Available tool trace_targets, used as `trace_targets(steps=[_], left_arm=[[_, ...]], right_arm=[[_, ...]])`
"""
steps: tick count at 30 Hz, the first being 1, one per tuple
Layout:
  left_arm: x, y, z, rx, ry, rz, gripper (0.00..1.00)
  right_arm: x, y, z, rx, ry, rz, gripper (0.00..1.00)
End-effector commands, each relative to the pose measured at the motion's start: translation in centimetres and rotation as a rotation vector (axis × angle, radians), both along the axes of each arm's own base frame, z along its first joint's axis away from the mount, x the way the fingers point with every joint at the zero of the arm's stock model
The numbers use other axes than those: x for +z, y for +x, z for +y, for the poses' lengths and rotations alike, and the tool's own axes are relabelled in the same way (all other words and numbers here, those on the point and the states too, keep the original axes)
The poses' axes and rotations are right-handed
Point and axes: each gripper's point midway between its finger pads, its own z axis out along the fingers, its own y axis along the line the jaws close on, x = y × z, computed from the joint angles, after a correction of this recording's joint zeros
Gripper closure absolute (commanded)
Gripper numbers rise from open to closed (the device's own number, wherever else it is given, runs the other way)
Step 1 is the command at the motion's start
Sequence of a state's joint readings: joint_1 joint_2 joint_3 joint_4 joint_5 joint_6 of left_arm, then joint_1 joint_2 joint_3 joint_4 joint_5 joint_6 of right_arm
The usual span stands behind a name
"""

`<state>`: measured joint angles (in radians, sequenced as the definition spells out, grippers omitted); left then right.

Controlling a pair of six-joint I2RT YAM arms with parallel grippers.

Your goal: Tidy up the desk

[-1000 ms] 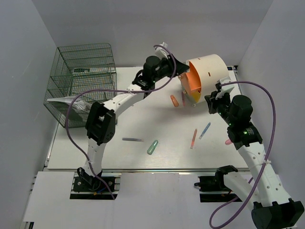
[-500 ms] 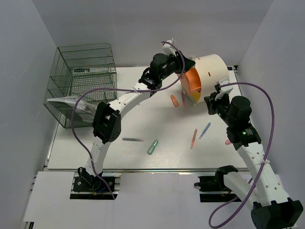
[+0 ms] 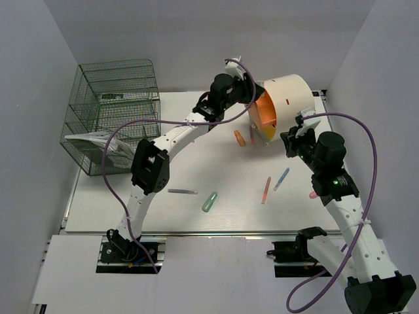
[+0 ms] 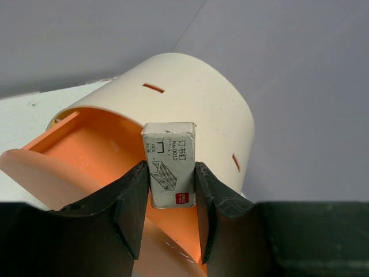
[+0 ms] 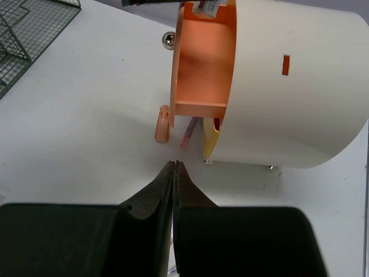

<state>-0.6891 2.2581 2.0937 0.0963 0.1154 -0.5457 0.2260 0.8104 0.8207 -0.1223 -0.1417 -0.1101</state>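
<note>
The white desk [image 3: 131, 209] carries a cream cylinder with an orange face [image 3: 281, 108]. My left gripper [image 3: 252, 91] is shut on a small grey staple box [image 4: 170, 164] and holds it at the top of the cylinder's orange opening [image 4: 98, 150]. The box's end also shows in the right wrist view [image 5: 207, 7]. My right gripper [image 5: 174, 167] is shut and empty, hovering over the desk just in front of the cylinder [image 5: 288, 86]. Loose pens lie on the desk: an orange one [image 3: 239, 138], a red one [image 3: 266, 190], a blue one [image 3: 281, 178], a green one [image 3: 209, 201] and a grey one [image 3: 182, 191].
A green wire-mesh rack [image 3: 111, 114] stands at the desk's back left with papers inside. A pink item [image 3: 314, 194] lies beside the right arm. A yellow piece [image 5: 209, 141] and a red pen [image 5: 189, 131] stick out under the cylinder's face. Grey walls close in on three sides.
My left gripper has moved slightly with the staple box, still at the cylinder's orange opening. The right arm has not moved.
</note>
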Motion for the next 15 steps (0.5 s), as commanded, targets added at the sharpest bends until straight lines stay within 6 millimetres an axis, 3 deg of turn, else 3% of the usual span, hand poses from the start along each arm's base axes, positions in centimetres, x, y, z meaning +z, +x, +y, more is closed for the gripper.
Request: trace_targets(steps=[1, 9, 14, 15], left_arm=[[3.5, -0.3, 0.3, 0.007, -0.023, -0.054, 0.53], [5.4, -0.9, -0.3, -0.011, -0.052, -0.079, 0.37], [8.0, -1.2, 0.1, -0.008, -0.083, -0.113, 0.39], [9.6, -1.7, 0.6, -0.006, -0.097, -0.132, 0.42]], right_arm=[[1.8, 0.1, 0.0, 0.005, 0.025, -0.062, 1.0], [1.5, 0.0, 0.2, 0.022, 0.024, -0.053, 1.0], [1.0, -0.1, 0.8, 0.067, 0.013, -0.042, 1.0], [0.9, -0.2, 1.0, 0.08, 0.009, -0.041, 1.0]])
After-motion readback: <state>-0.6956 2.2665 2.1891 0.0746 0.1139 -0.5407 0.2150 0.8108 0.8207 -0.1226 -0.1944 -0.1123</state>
